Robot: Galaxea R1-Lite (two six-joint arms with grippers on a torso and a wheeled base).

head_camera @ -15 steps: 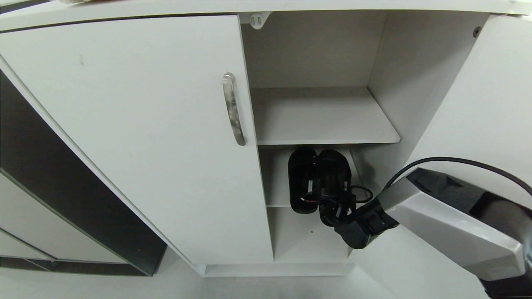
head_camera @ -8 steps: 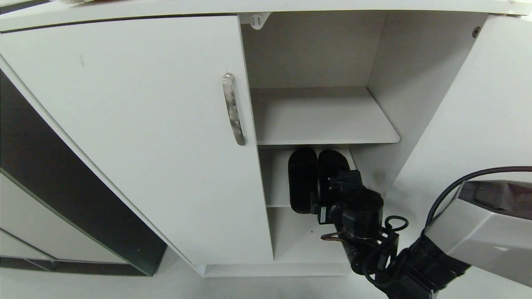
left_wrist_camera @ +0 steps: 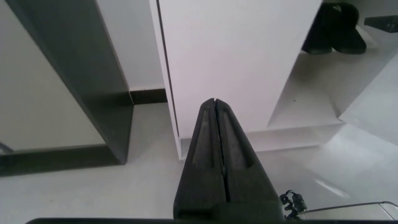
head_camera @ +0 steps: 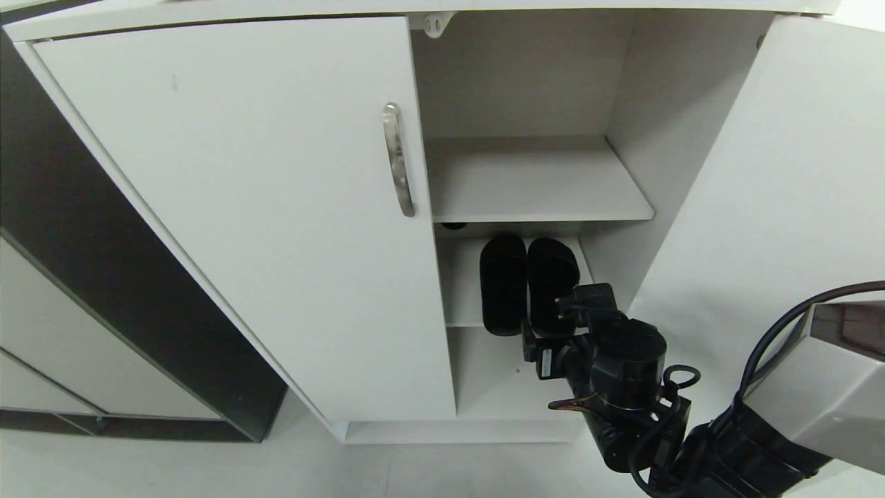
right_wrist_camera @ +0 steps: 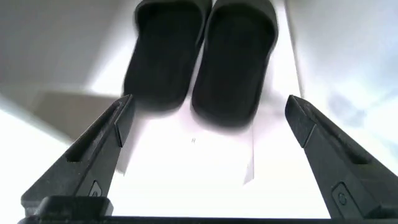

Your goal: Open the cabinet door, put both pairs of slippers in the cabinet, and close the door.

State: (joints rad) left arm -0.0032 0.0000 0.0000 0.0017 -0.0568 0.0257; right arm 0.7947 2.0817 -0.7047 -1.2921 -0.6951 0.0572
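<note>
Left wrist view: we see the left gripper [left_wrist_camera: 214,109], jaws pressed together on nothing, above the floor [left_wrist_camera: 93,186] before the shut left door [head_camera: 242,207]. Black slippers [head_camera: 529,280] sit side by side on the middle shelf [head_camera: 460,290]. The right gripper [right_wrist_camera: 208,112] hangs just before them, jaws wide apart. The right door [head_camera: 781,180] stands open.

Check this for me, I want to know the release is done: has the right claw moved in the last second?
Yes. The right claw, open, has drawn back from the black slippers on the cabinet shelf, towards the robot; earlier it overlapped the right slipper.
</note>
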